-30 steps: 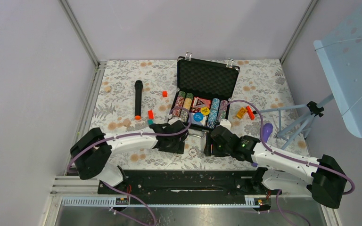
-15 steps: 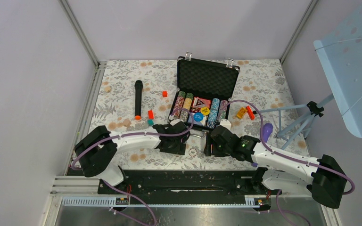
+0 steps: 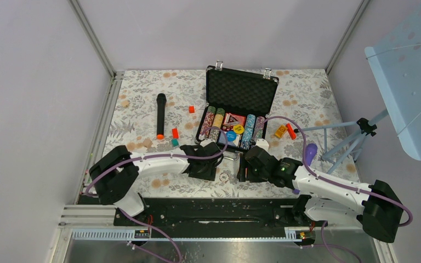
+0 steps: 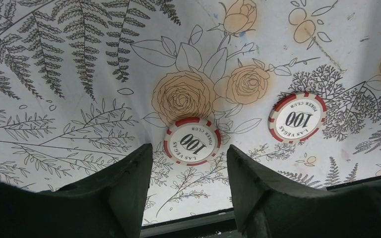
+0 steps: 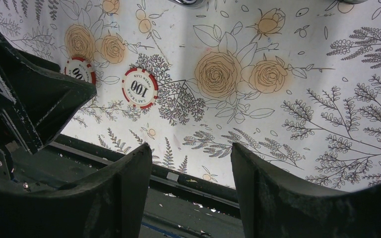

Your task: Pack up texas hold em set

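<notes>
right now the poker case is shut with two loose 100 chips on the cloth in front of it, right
No: the briefcase is open, lid up, per the top external view. Two loose 100 chips do lie on the cloth in front.

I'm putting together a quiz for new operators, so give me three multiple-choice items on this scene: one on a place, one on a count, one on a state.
1. Where do the loose red-and-white chips lie?
A inside the briefcase
B on the floral tablecloth
C stacked on the case lid

2. How many loose chips does the left wrist view show?
A four
B one
C two

3. How does the briefcase stand?
A lid raised open
B lid shut and latched
C upside down

Key: 1 B, they lie flat on the flower print. 2 C, two chips marked 100 are in view. 3 A, the foam-lined lid stands up behind the chip rows.
</notes>
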Motion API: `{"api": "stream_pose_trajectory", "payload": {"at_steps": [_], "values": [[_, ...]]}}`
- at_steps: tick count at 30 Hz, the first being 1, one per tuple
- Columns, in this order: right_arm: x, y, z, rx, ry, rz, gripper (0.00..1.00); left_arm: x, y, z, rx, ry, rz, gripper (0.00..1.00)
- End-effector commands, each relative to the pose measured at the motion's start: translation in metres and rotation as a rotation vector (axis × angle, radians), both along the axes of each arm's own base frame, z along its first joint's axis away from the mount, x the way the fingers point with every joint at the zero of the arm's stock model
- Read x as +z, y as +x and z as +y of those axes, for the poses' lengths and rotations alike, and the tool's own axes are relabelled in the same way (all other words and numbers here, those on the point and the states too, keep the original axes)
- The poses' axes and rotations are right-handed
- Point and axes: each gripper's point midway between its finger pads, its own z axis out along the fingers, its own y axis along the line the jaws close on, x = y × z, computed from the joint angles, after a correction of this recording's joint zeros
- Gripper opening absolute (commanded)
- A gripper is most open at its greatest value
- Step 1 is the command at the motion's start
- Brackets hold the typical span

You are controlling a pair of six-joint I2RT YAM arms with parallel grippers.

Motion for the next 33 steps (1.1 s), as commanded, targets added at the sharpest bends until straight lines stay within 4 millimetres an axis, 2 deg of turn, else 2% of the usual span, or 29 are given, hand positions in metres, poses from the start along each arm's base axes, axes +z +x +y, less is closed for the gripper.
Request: {"api": "stream_pose_trajectory", "payload": {"at_steps": [1,19,33], "values": [[0.005,0.006,0.003,-0.02,0.014,-0.01,0.67,-0.003,-0.001,-0.008,-0.015,0.005,0.004,0.55],[0.007,0.006,0.003,-0.015,0.017,-0.013,0.67,-0.004,-0.008,-0.013,-0.036,0.0,0.021,0.41],[0.01,0.006,0.005,-0.013,0.027,-0.017,0.67,0.013,0.001,-0.026,-0.041,-0.035,-0.016,0.4]]}}
